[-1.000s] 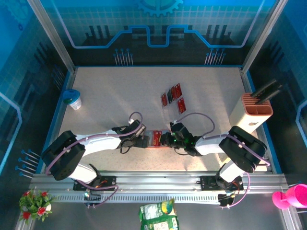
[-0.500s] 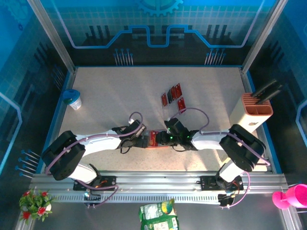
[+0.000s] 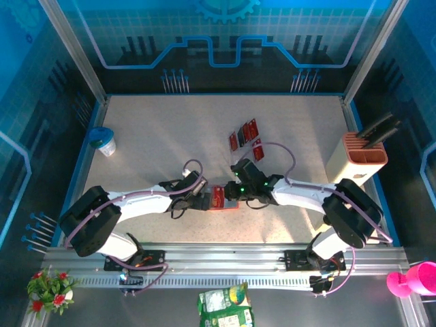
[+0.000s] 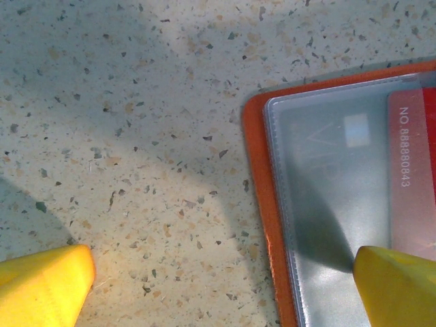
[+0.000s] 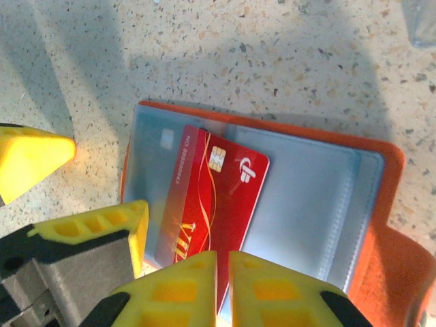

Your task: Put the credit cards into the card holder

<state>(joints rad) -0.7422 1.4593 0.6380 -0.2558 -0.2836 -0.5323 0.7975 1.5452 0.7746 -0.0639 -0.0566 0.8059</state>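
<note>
Card holder (image 5: 400, 267) edge straddled by wide-open left gripper (image 4: 225, 286); right gripper (image 5: 223, 263) closed over red card (image 5: 219, 194).

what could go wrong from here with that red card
1. The card lies skewed and only partly under the sleeve. A push from the near-shut right pincer may jam a corner or buckle it.
2. The left pincer stands open with just one finger on the holder, so the holder may slide under that push.
</note>
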